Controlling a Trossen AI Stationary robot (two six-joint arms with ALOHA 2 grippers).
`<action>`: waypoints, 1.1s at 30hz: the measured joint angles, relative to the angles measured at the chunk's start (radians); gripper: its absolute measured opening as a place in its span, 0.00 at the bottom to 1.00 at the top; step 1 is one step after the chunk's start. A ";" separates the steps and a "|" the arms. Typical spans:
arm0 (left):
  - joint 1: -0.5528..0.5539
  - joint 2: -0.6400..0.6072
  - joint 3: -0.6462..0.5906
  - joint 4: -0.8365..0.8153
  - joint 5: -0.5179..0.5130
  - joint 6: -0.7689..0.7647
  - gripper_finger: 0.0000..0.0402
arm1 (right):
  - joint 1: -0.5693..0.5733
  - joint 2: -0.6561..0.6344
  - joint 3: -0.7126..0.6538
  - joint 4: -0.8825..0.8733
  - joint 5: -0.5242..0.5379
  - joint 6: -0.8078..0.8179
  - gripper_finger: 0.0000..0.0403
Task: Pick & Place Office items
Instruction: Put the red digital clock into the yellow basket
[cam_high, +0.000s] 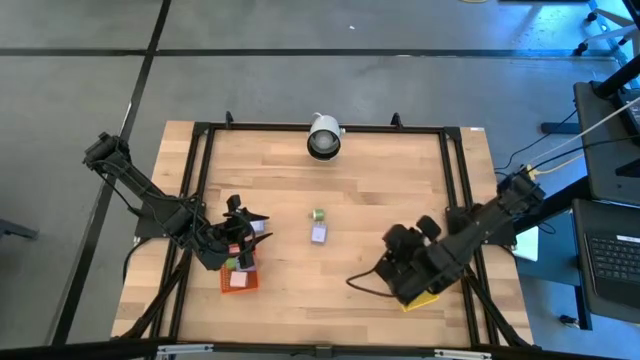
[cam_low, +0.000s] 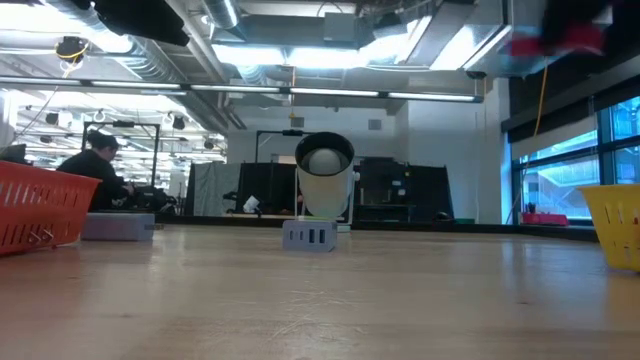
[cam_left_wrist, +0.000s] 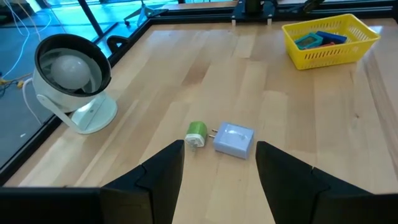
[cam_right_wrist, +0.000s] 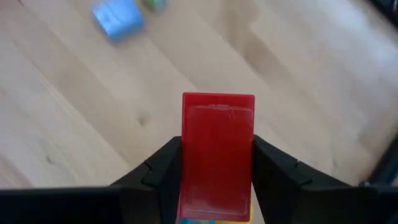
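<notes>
1. A red block (cam_right_wrist: 217, 155) stands upright between the fingers of the right gripper (cam_right_wrist: 216, 180), which press on its two sides; its face is plain, with no print to read.
2. In the high view that gripper (cam_high: 400, 243) is over the desk's right front part, just inward of the yellow tray (cam_high: 422, 299), whose corner shows from under the arm.
3. The yellow tray (cam_left_wrist: 329, 38) holds blue and teal pieces (cam_left_wrist: 317, 38) (seen from the left wrist); how many, I cannot tell.
4. Near the desk's middle lie a lilac block (cam_high: 319, 234) and a small green piece (cam_high: 319, 215), just beside each other. In the left wrist view the lilac block (cam_left_wrist: 234, 139) shows short prongs pointing at the green piece (cam_left_wrist: 196, 134); whether they touch is unclear.
5. In the low view the lilac block (cam_low: 309, 236) shows dark slots on its side, but no lettering.
6. The left gripper (cam_high: 243, 232) hangs over the orange tray (cam_high: 240, 283) at the desk's left front, its fingers (cam_left_wrist: 158, 180) half open and holding nothing.
7. The orange tray has pieces inside, one green (cam_high: 231, 264); the rest are too small to tell.
8. A white round lamp (cam_high: 323, 137) sits at the desk's (cam_high: 380, 180) far edge, unmarked.
9. Beyond the desk, a person (cam_low: 95, 165) sits in the room.
</notes>
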 joint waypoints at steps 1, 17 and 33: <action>0.000 0.000 0.000 0.001 0.000 0.001 0.49 | 0.013 0.000 -0.031 0.005 -0.014 0.031 0.39; 0.019 0.000 0.000 0.088 0.023 0.040 0.49 | 0.190 0.000 -0.330 0.326 -0.146 0.323 0.39; 0.297 0.000 0.000 0.246 0.354 0.167 0.49 | 0.208 0.017 -0.366 0.396 -0.143 0.332 0.39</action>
